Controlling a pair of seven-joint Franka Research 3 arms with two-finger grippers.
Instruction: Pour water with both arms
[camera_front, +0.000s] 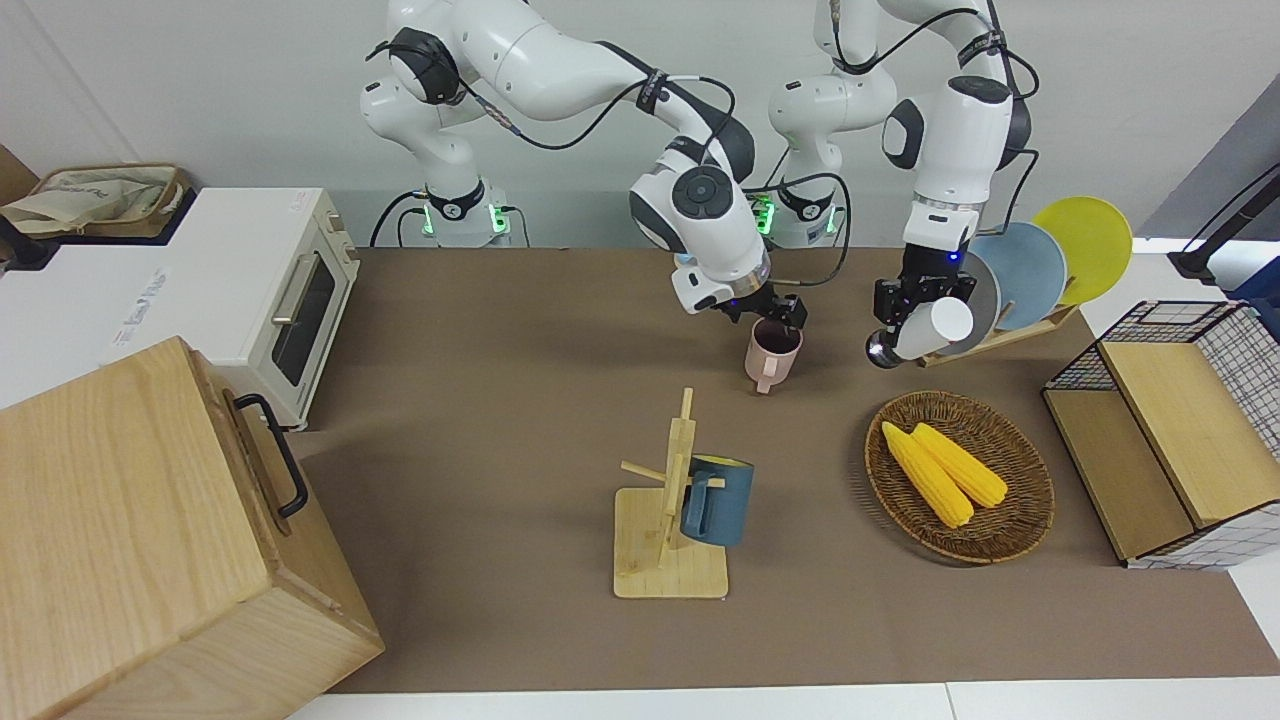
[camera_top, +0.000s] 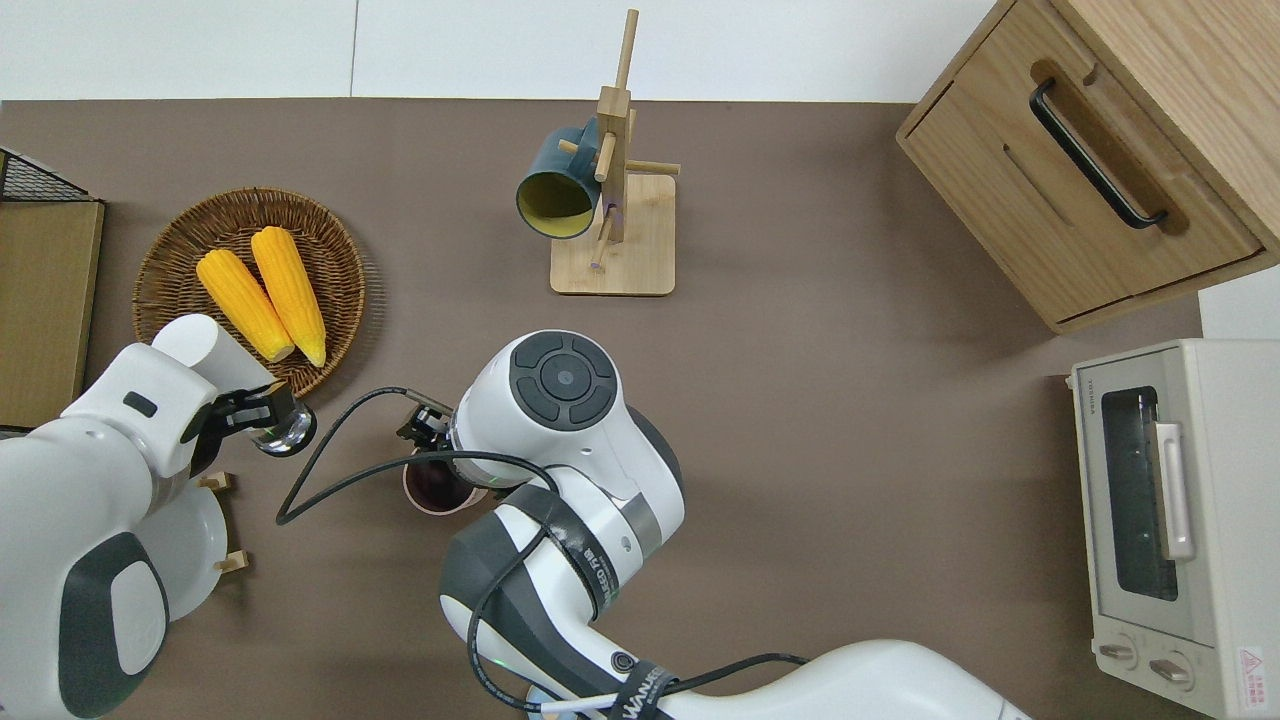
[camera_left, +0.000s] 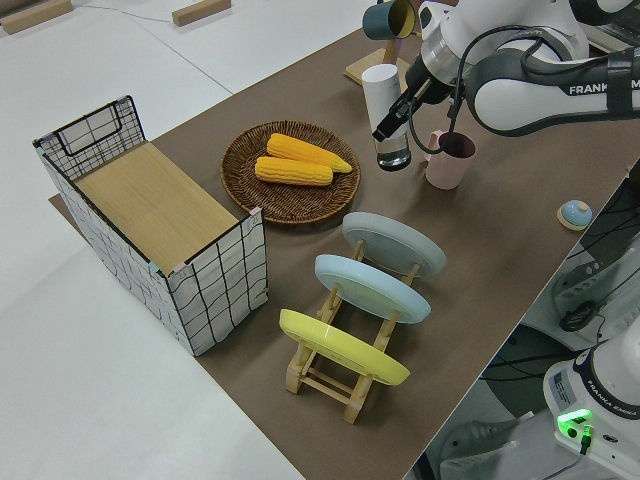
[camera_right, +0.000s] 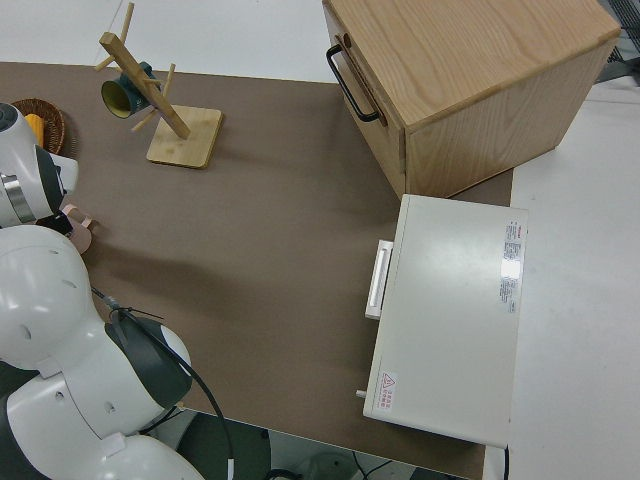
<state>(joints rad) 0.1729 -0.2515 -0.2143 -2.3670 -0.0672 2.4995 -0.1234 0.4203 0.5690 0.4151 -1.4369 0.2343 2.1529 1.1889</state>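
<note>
My right gripper is opening at the rim of a pink mug, near the middle of the table on the robots' side. The mug is dark inside and partly hidden under the right arm in the overhead view. I cannot tell whether it touches the table. My left gripper is shut on a white cylindrical container with a clear shiny end. The container is tilted, clear end low and toward the mug. It hangs over the table beside the wicker basket, a short gap from the mug.
A wicker basket holds two corn cobs. A wooden mug tree carries a blue mug. The plate rack and wire basket stand at the left arm's end. A wooden cabinet and toaster oven stand at the other end.
</note>
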